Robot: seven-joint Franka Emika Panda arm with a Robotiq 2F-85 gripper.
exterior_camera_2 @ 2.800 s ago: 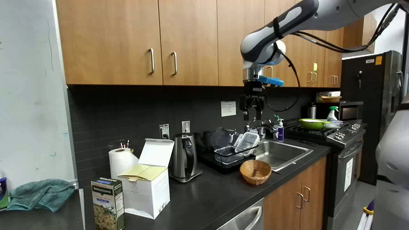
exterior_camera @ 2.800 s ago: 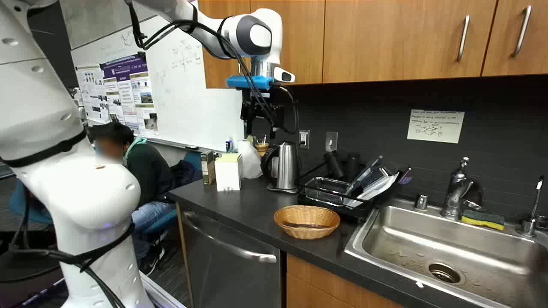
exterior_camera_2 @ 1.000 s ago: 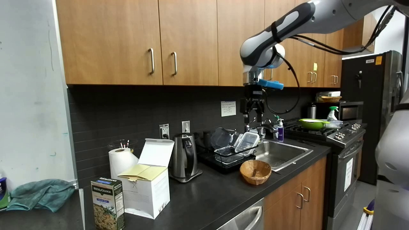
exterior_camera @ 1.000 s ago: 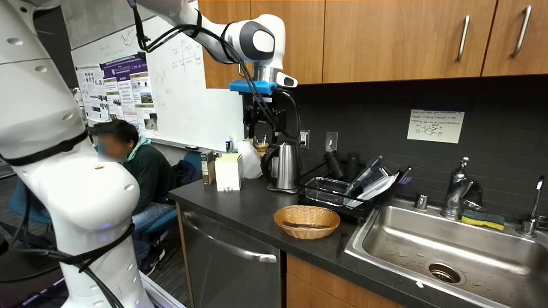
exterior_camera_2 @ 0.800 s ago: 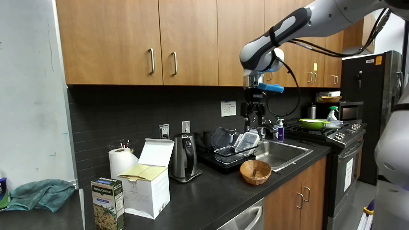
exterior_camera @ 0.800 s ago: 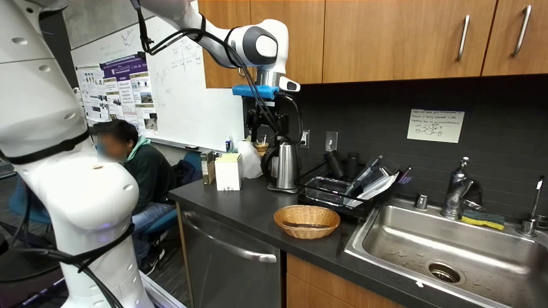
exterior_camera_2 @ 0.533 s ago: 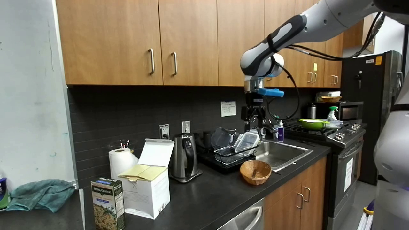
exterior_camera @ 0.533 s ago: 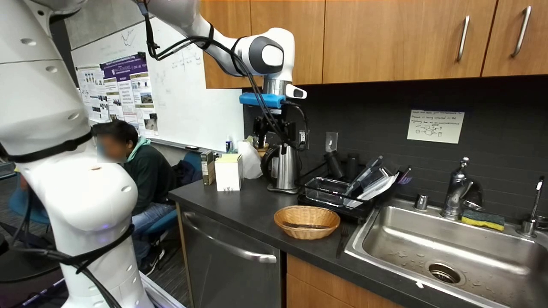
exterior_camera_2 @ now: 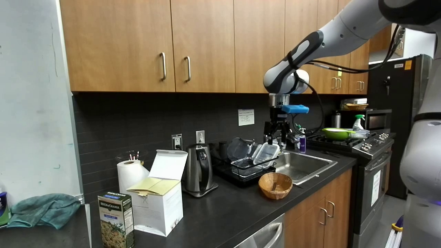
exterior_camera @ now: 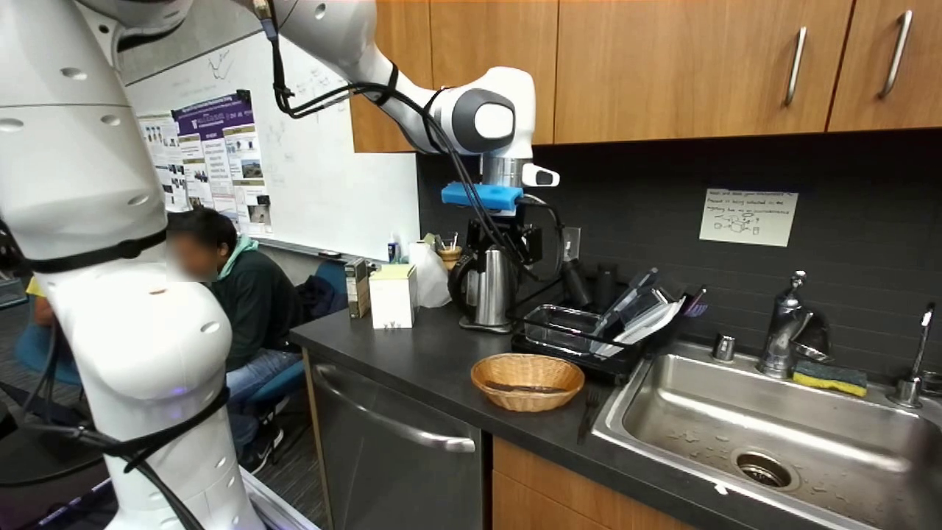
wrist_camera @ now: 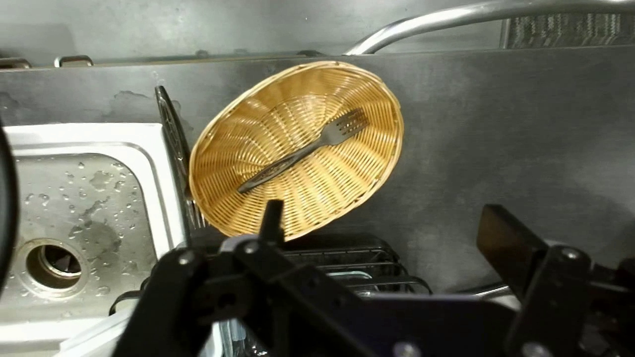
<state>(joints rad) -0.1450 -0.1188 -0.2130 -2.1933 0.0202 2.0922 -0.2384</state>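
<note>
A dark desk (exterior_camera: 412,362) ran from left to right in both exterior views, with a steel sink (exterior_camera: 688,434) set into its right part. Left of the sink, on the far side, stood a black dish rack (exterior_camera_2: 241,181), and farther left a steel kettle (exterior_camera_2: 194,172). A woven basket (wrist_camera: 278,114) sat by the desk's near edge, just left of the sink. Above the desk, near the rack, hung the pincer (wrist_camera: 382,215), its jaws spread wide and holding nothing. A dark fork (wrist_camera: 308,148) lay lengthwise inside the basket, and more dark cutlery (wrist_camera: 171,125) lay on the desk between basket and sink.
</note>
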